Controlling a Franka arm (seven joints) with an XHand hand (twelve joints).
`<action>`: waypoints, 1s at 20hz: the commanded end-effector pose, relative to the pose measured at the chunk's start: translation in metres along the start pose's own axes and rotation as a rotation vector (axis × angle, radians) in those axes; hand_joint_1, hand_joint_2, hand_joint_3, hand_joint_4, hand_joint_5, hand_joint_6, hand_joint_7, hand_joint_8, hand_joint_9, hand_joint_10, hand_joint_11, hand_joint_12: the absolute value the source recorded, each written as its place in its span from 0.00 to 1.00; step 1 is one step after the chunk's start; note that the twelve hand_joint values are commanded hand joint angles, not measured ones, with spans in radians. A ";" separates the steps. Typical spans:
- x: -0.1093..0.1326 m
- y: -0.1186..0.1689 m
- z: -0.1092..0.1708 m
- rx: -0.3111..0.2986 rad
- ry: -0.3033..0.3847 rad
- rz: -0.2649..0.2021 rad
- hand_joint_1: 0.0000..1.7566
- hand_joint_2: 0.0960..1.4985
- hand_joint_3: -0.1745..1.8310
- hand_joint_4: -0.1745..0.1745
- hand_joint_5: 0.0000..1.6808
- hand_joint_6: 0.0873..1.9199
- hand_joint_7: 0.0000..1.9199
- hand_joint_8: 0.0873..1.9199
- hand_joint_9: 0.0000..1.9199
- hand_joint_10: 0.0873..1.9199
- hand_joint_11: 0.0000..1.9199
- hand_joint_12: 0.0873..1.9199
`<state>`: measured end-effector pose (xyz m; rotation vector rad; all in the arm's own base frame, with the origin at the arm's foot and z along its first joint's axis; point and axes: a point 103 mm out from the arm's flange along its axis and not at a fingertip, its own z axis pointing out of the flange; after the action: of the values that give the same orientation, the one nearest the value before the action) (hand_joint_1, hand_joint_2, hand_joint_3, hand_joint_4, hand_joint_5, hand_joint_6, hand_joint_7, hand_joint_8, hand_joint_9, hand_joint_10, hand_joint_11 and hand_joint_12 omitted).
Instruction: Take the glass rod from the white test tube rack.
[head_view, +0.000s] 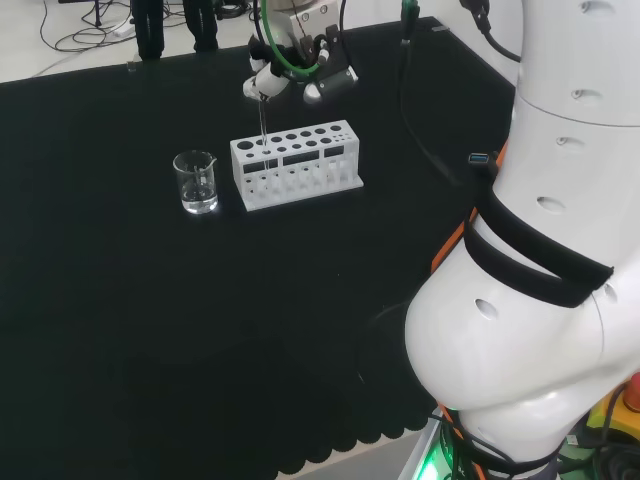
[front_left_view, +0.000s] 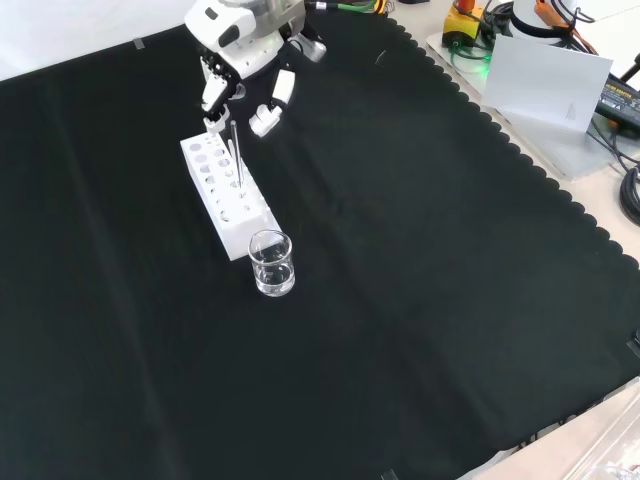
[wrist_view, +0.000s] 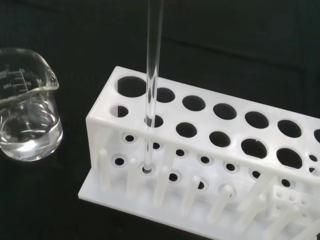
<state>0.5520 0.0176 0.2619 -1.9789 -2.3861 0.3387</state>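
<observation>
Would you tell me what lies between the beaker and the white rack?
Only bare black cloth separates beaker and rack, as the front view shows.

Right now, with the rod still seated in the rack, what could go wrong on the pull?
1. The glass rod passes through a top hole and sits in a lower hole of the white rack. A tilted lift could bind it and drag the rack.
2. The beaker, holding clear liquid, stands close beside the rack's end; a dragged rack or swinging rod might tip it.
3. The hand is at the rod's top end, so the rod could slip.
</observation>
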 end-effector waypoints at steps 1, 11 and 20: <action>0.005 0.003 0.006 -0.010 -0.011 -0.006 0.42 0.56 0.32 0.00 0.38 0.44 0.46 0.51 0.75 0.51 0.78 0.55; 0.011 0.012 0.012 -0.019 0.001 -0.009 0.51 0.54 0.34 0.00 0.47 0.43 0.53 0.49 0.84 0.43 0.88 0.47; 0.012 0.020 0.007 -0.075 0.073 0.008 0.67 0.67 0.16 0.00 0.56 0.48 0.57 0.51 0.88 0.34 0.97 0.29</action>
<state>0.5645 0.0305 0.2462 -1.9813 -2.3913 0.2628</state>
